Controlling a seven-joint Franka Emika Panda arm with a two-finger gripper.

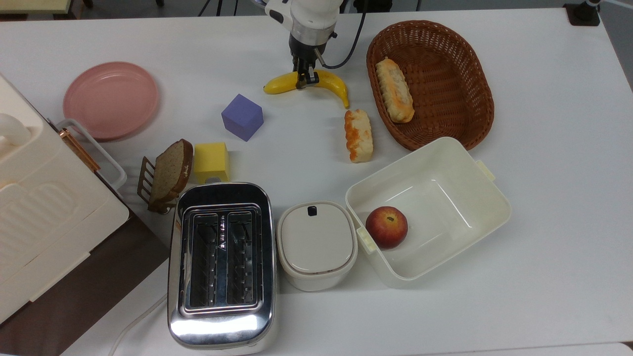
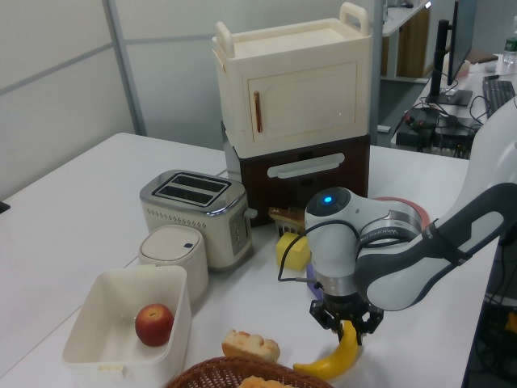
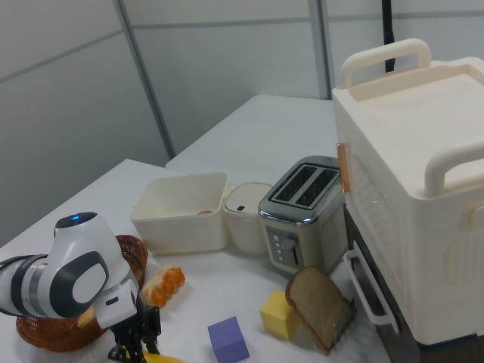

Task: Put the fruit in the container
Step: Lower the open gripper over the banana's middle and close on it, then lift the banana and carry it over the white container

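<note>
My gripper (image 1: 303,80) sits low on the white table (image 1: 544,247), fingers closed around the middle of the long curved yellow plastic banana (image 1: 329,82). In the top view the banana runs left-right w/ its pointed tip angling down toward the top view's right; the stem half pokes out on the top view's left of my fingers. In the left view the banana (image 2: 335,358) hangs just under my gripper (image 2: 346,327), prob. still touching the table, can't be sure. In the right view my gripper (image 3: 134,342) is near the bottom edge w/ a bit of yellow beside it.

The large cream-white rectangular plastic tub (image 1: 487,198) sits well apart from me, past an orange-white bread roll (image 1: 358,135), and holds a round red apple (image 1: 386,227). A brown wicker basket (image 1: 445,49) lies just beside the banana's tip, on the top view's right.
</note>
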